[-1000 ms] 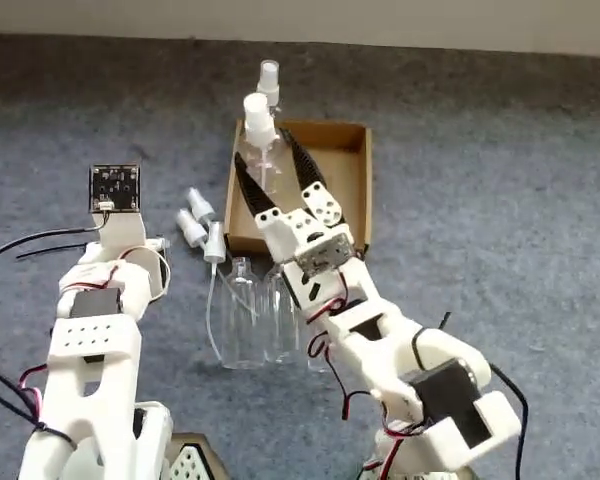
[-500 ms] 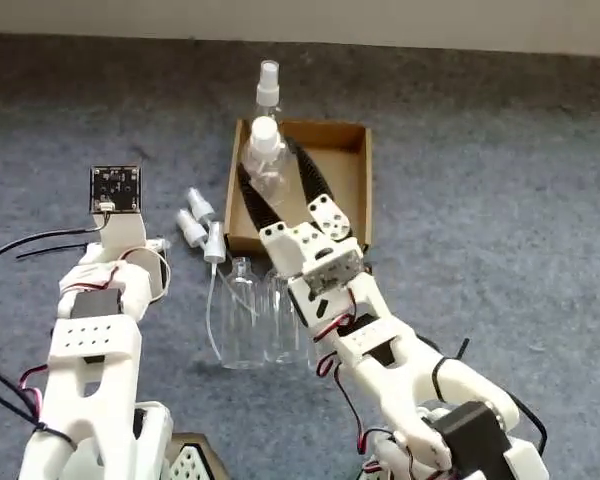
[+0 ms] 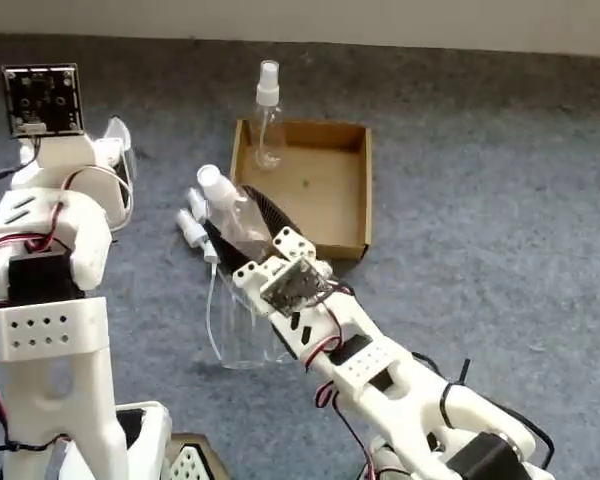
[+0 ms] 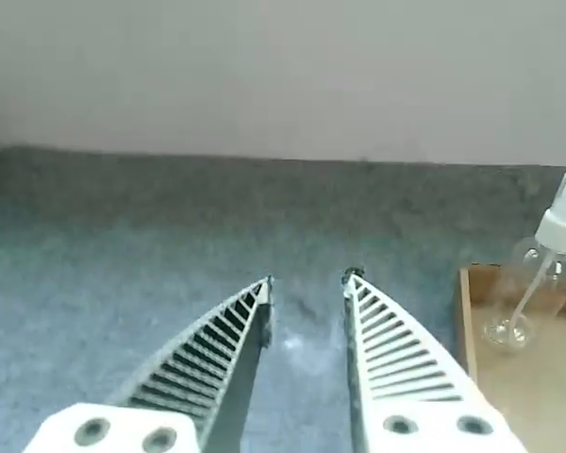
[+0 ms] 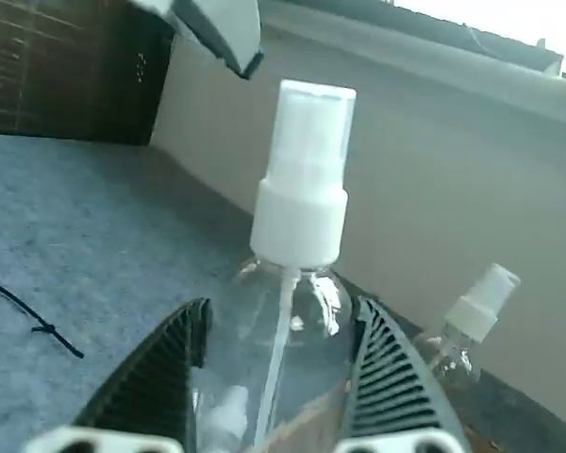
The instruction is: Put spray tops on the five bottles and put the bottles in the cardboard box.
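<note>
- Grey carpet [image 3: 500, 200]; right gripper [image 5: 283, 313] clamps a capped bottle [image 3: 230, 205], tilted, near the box [image 3: 357, 190].
- Left gripper [image 4: 307, 279] gapes, empty.
- Best lowered upright, clear of the boxed bottle [image 3: 268, 130].

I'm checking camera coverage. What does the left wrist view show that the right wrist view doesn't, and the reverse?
Left wrist view adds: the left gripper, open and empty above the carpet. Right wrist view adds: the right gripper shut on a capped bottle. Both share: the second capped bottle farther off, the carpet and the pale wall.
</note>
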Controlling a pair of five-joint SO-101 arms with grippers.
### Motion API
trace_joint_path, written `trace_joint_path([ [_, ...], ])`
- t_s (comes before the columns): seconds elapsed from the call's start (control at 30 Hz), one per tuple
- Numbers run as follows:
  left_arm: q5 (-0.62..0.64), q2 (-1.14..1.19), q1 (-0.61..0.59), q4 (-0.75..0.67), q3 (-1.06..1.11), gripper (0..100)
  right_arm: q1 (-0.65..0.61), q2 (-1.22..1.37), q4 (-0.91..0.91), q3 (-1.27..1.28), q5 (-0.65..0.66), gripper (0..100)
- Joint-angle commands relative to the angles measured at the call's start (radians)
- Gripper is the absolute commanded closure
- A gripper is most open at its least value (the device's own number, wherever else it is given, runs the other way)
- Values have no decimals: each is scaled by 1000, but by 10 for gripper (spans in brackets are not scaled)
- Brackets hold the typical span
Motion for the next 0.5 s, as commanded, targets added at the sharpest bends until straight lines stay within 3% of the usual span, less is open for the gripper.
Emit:
trace_joint_path([
  [0.0, 5, -18, -79, 107, -7, 871, 110, -35, 153, -174, -135, 995],
  [0.17, 9, -21, -142, 106, 196, 872, 219, -33, 367, -401, -377, 995],
  [0.37, 60, -21, -137, -68, 423, 873, 223, 119, 367, -518, -325, 995],
  [0.47, 92, -21, -137, -178, 526, 873, 226, 260, 217, -526, -322, 995],
])
